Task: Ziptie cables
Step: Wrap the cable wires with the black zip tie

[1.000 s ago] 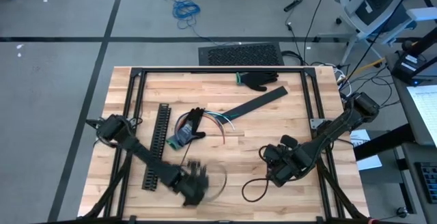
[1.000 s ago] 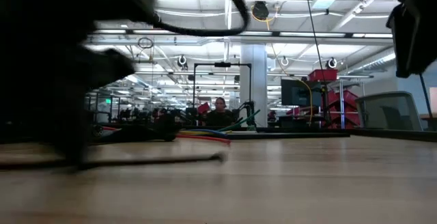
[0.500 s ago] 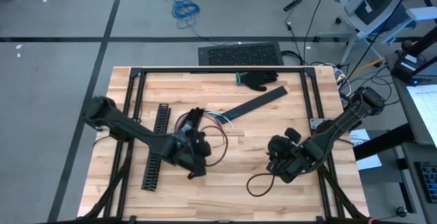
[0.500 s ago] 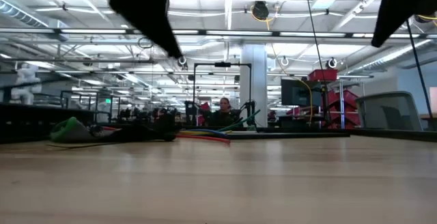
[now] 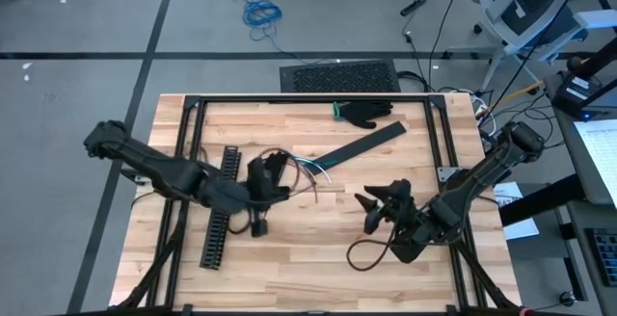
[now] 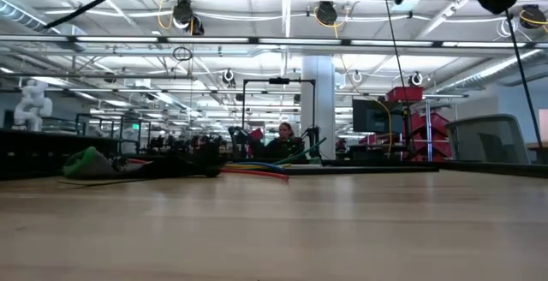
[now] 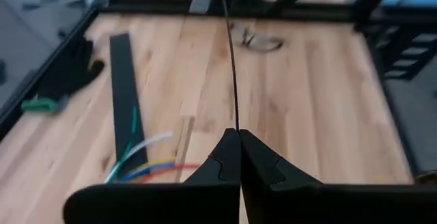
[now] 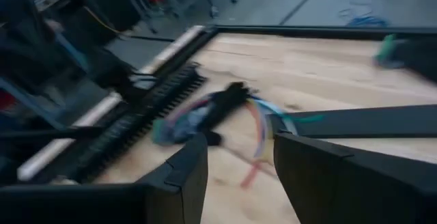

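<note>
The cables lie on the wooden table a little left of its middle, their coloured ends fanned toward the right; they also show as cables in the right wrist view. My left gripper hovers just near of them, shut on a thin black ziptie. My right gripper hangs above the table right of the middle. Its fingers point toward the cables and are open with nothing between them. My left gripper pinches one end of the ziptie between its two shut fingertips. The fingers point toward the table's right and slant downward, in line with the tie. The ziptie stands out straight ahead of the fingertips, clear of the table.
A long black slotted channel lies left of the cables. A flat black strip lies slantwise beyond them and a black glove at the far edge. A black frame rims the table. A dark cord loop hangs from my right arm.
My left gripper, shut throughout, has risen from the table's near edge and gone toward the far side up to the cables, lifting the ziptie off the table. My right gripper has rolled its wrist and tipped up toward level, rising clearly and staying open.
</note>
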Controlling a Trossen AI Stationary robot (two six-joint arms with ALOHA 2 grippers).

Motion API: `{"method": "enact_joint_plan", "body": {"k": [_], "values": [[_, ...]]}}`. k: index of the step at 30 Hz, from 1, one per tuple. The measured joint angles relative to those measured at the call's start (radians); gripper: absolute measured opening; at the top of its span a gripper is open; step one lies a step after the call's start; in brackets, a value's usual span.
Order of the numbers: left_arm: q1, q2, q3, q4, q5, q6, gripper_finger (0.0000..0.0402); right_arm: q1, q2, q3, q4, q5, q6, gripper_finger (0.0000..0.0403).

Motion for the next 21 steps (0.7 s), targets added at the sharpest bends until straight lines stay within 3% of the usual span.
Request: {"method": "enact_joint_plan", "body": {"k": [8,16,21], "values": [[0.038,-0.206,-0.129,0.136,0.14,0.055,0.0,-0.065,0.0,-0.089,0.504,-0.058,-0.304,0.0155],[0.147,-0.468,-0.503,0.628,0.299,0.073,0.0,-0.187,0.001,-0.089,0.971,-0.236,-0.696,0.0155],[0.222,-0.516,-0.652,0.892,0.338,0.051,0.0,-0.298,0.0,-0.089,1.094,-0.242,-0.809,0.0155]]}}
